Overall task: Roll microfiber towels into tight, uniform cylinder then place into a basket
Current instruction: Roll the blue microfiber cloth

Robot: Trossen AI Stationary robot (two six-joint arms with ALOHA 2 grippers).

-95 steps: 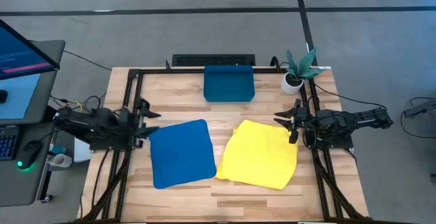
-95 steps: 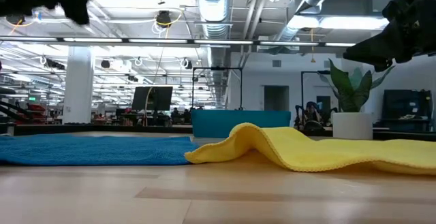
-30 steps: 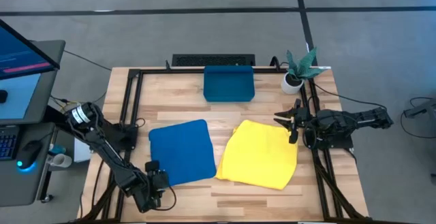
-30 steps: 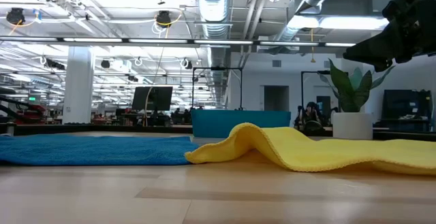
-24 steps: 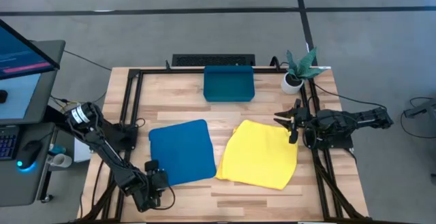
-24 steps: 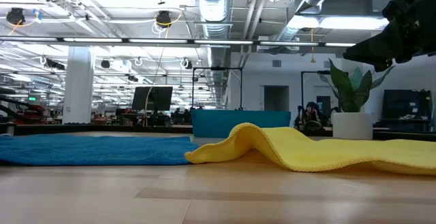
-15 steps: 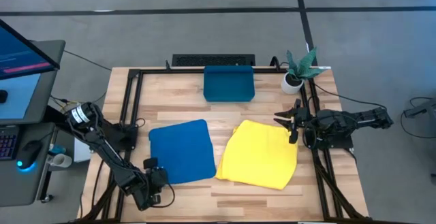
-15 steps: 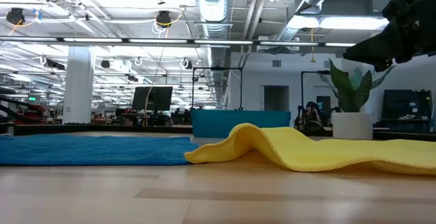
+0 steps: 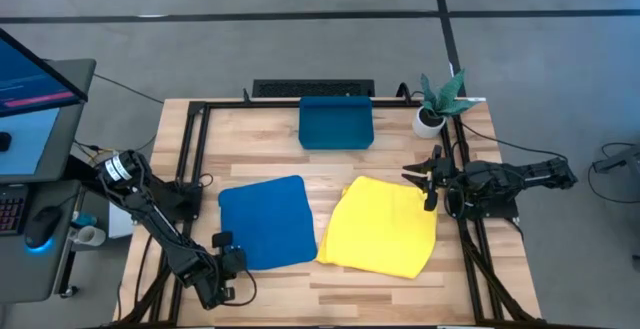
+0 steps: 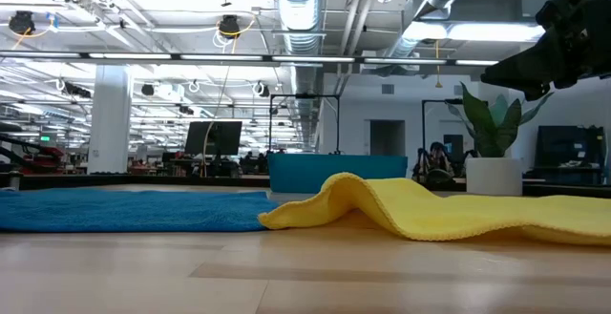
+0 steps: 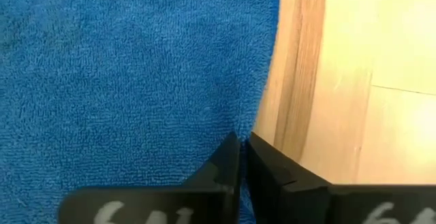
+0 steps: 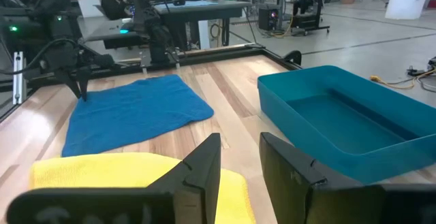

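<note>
The blue towel (image 9: 265,224) lies flat on the table's left half, and the yellow towel (image 9: 380,227) lies beside it on the right with a raised hump (image 10: 353,188) at its far left. The teal basket (image 9: 336,122) stands at the far middle. My left gripper (image 9: 229,257) points down at the blue towel's near left corner and is shut on its edge. My right gripper (image 9: 425,179) hovers open by the yellow towel's far right corner, level, with nothing between its fingers (image 12: 204,163). My left gripper pinches the blue towel's near edge (image 11: 253,123) close to the near left corner, between its two fingertips (image 11: 228,157). The fingers come from above, slanting steeply down. The cloth puckers slightly at the tips; the rest of the towel lies flat on the table.
A small white pot with a green plant (image 9: 432,109) stands at the far right, next to the basket. A black frame (image 9: 195,139) runs along the table's sides. Bare wood (image 9: 330,289) shows along the near edge.
My left gripper has come down to the blue towel's near left corner and its fingers have shut there. Both towels lie as before.
</note>
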